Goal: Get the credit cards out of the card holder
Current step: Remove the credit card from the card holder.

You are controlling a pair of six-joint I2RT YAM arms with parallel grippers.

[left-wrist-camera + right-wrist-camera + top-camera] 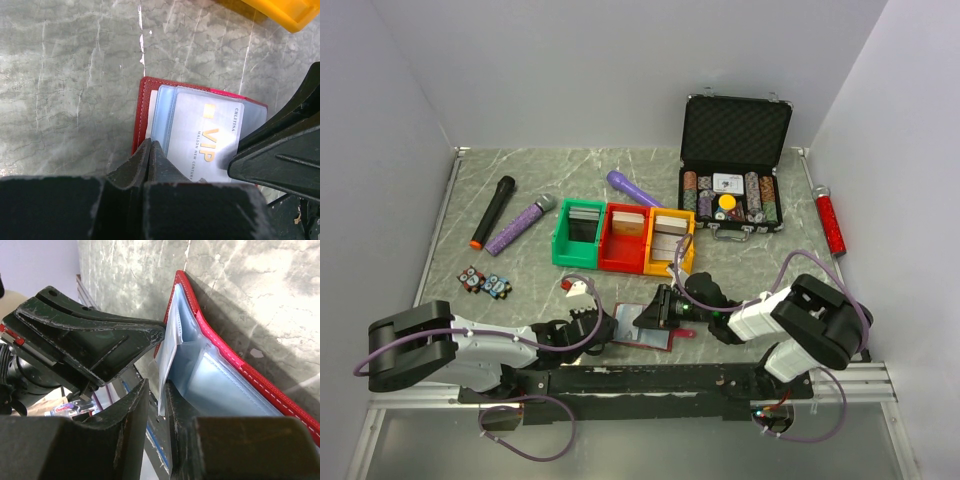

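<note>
Tabletop (75,75): left tool (150,143), card holder (144,102), right tool (156,387)

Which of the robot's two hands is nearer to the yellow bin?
Right. The right hand is just in front of the yellow bin, pinching a sleeve of the open card holder; the left hand is farther off to the bin's left, at the holder's left edge.
</note>
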